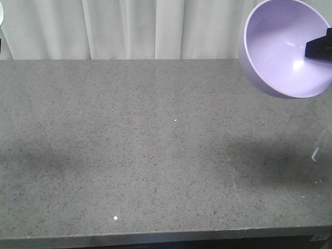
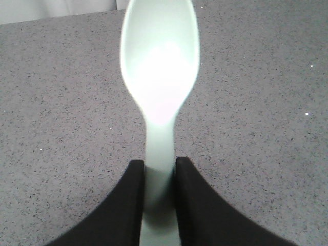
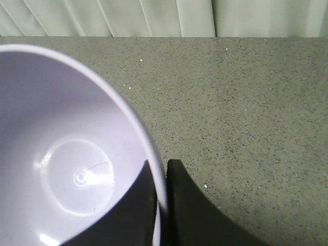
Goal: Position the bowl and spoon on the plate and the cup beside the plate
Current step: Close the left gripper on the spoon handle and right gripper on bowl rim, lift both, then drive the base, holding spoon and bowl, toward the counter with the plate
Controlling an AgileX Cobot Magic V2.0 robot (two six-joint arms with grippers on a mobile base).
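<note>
Grey speckled countertop [image 1: 129, 155], pale curtains [image 1: 119, 28]

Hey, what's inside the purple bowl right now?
Only one finger of the right end effector, pinching the bowl by its rim. The visible floor is bare; the wall behind that finger is covered.

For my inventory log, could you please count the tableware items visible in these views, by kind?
Bowl: 1, lavender, gripped at its rim by the right pincer
Spoon: 1, pale green, gripped at its handle by the left pincer
Total: 2
</note>
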